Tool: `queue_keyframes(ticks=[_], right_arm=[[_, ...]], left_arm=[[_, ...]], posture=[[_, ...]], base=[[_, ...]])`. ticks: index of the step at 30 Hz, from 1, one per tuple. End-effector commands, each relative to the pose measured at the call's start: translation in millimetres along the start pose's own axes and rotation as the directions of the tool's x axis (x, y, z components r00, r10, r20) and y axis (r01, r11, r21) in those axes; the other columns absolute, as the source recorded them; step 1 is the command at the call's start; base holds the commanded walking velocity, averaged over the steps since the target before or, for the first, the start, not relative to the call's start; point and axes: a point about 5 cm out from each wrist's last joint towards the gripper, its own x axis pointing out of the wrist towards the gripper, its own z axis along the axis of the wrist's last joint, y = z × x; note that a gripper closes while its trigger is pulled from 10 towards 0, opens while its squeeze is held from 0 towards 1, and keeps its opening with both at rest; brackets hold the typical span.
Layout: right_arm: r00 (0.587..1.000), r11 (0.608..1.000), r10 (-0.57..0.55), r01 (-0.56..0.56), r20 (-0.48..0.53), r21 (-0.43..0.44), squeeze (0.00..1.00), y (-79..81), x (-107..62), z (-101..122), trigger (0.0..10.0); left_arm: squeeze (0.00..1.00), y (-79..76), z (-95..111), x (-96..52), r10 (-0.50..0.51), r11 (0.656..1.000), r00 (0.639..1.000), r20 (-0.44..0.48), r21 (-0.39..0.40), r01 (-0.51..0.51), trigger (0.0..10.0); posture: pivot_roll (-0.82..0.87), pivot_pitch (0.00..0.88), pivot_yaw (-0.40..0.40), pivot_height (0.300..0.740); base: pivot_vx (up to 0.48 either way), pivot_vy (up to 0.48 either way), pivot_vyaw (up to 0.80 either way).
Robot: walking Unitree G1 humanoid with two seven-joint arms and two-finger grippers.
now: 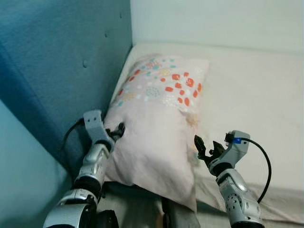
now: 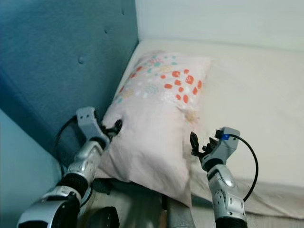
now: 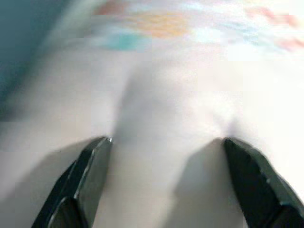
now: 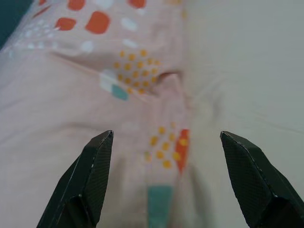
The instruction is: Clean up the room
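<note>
A pale pink pillow (image 1: pixel 156 114) with red, orange and teal dots lies lengthwise on the cream bed sheet (image 1: pixel 251 90), its left side against the blue headboard. My left gripper (image 1: pixel 118 130) is open and presses against the pillow's left edge; its fingers (image 3: pixel 90 175) straddle the pink cloth in the left wrist view. Open as well, my right gripper (image 1: pixel 205 149) hovers at the pillow's right edge near its lower corner. From the right wrist, the dotted pillow seam (image 4: pixel 164 128) lies between the fingers (image 4: pixel 97 166), with the sheet beside it.
A padded blue headboard (image 1: pixel 61 61) rises along the left. A white wall (image 1: pixel 218 21) stands behind the bed. The mattress edge (image 1: pixel 266 204) runs below my right arm, and the pillow's near end overhangs it.
</note>
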Motion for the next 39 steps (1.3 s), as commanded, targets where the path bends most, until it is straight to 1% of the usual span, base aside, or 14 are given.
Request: queue_keyframes(ticks=[1, 5, 9, 10, 11, 12, 19, 21, 24, 25, 26, 27, 30, 39], right_arm=[[1.0, 1.0, 0.009, -0.009, -0.011, 0.021, 0.0, 4.8, -1.7, -2.3, 10.0], [1.0, 1.0, -0.005, 0.005, -0.014, 0.024, 0.0, 4.0, -5.9, -1.4, 10.0], [1.0, 1.0, -0.008, 0.008, -0.018, 0.023, 0.0, 4.3, -8.7, -1.4, 10.0], [1.0, 1.0, -0.007, 0.007, -0.02, 0.022, 0.0, 5.0, -9.6, -1.4, 10.0], [1.0, 1.0, -0.007, 0.007, -0.02, 0.022, 0.0, 5.0, -9.6, -1.4, 10.0], [1.0, 1.0, -0.003, 0.003, -0.023, 0.023, 0.0, 7.3, -11.9, -1.0, 10.0], [1.0, 1.0, 0.001, 0.0, -0.031, 0.027, 0.0, 9.8, -16.0, -1.7, 10.0], [1.0, 1.0, 0.001, 0.0, -0.031, 0.027, 0.0, 9.8, -16.0, -1.7, 10.0], [0.999, 1.0, 0.002, -0.001, -0.033, 0.031, 0.0, 11.7, -17.1, -1.6, 10.0], [0.999, 1.0, 0.002, -0.001, -0.034, 0.031, 0.0, 12.3, -17.2, -1.5, 10.0], [0.999, 1.0, 0.001, 0.0, -0.034, 0.031, 0.0, 12.6, -17.3, -1.4, 10.0], [0.999, 0.999, -0.001, 0.002, -0.034, 0.033, 0.0, 12.8, -17.6, -1.1, 10.0], [0.999, 0.999, -0.006, 0.007, -0.033, 0.034, 0.0, 13.2, -17.8, -0.5, 10.0], [0.999, 0.999, -0.018, 0.019, -0.029, 0.033, 0.0, 11.4, -18.8, 2.6, 10.0]], left_arm=[[0.0, 1.3, -11.0, -4.4, -0.027, 0.999, 0.999, -0.041, -0.041, 0.025, 10.0], [0.0, -8.8, -17.5, -4.5, -0.095, 0.99, 0.995, -0.044, -0.113, 0.089, 10.0], [0.0, -15.4, -27.8, -8.1, -0.13, 0.986, 0.989, -0.065, -0.109, 0.123, 10.0], [0.0, -15.3, -33.2, -10.7, -0.116, 0.993, 0.99, -0.085, -0.047, 0.113, 10.0], [0.0, -15.3, -33.2, -10.7, -0.116, 0.993, 0.99, -0.085, -0.047, 0.113, 10.0], [0.0, -8.4, -35.3, -13.6, -0.037, 0.997, 0.996, -0.084, 0.065, 0.042, 10.0], [0.0, -6.0, -24.3, -10.3, 0.003, 0.984, 0.999, -0.032, 0.178, 0.002, 10.0], [0.0, -6.0, -24.3, -10.3, 0.003, 0.984, 0.999, -0.032, 0.178, 0.002, 10.0], [0.0, -19.4, -24.5, -9.5, -0.076, 0.953, 0.997, -0.023, 0.292, 0.079, 10.0], [0.0, -28.1, -32.0, -12.8, -0.125, 0.928, 0.991, -0.042, 0.349, 0.132, 3.2], [0.0, -33.9, -37.6, -15.5, -0.157, 0.909, 0.986, -0.056, 0.381, 0.167, 3.2], [0.0, -38.8, -46.0, -19.6, -0.179, 0.901, 0.981, -0.076, 0.388, 0.195, 0.0], [0.0, -47.7, -59.9, -26.7, -0.214, 0.897, 0.971, -0.104, 0.372, 0.238, 0.0], [0.0, -58.1, -65.8, -28.5, -0.24, 0.886, 0.965, -0.105, 0.383, 0.262, 0.0]], posture=[[-0.04, 0.308, 0.013, 0.535], [-0.05, 0.321, 0.008, 0.535], [-0.06, 0.325, 0.004, 0.535], [-0.06, 0.325, 0.004, 0.535], [-0.06, 0.325, 0.004, 0.535], [-0.06, 0.328, 0.005, 0.535], [-0.05, 0.332, 0.004, 0.535], [-0.05, 0.332, 0.004, 0.535], [-0.05, 0.337, 0.005, 0.535], [-0.05, 0.336, 0.008, 0.535], [-0.05, 0.336, 0.009, 0.535], [-0.05, 0.336, 0.009, 0.535], [-0.05, 0.336, 0.012, 0.535], [-0.05, 0.33, 0.017, 0.535]], base=[[0.0, 0.0, -0.58], [0.0, 0.0, -0.43], [0.0, 0.0, 0.0], [0.0, 0.0, 0.0], [0.0, 0.0, 0.0], [0.0, 0.0, 0.0], [0.0, 0.0, 0.0], [0.0, 0.0, 0.0], [0.0, 0.0, 0.0], [0.0, 0.0, 0.0], [0.0, 0.0, 0.0], [0.0, 0.0, 0.0], [0.0, 0.0, 0.0], [0.0, 0.0, 0.0]])
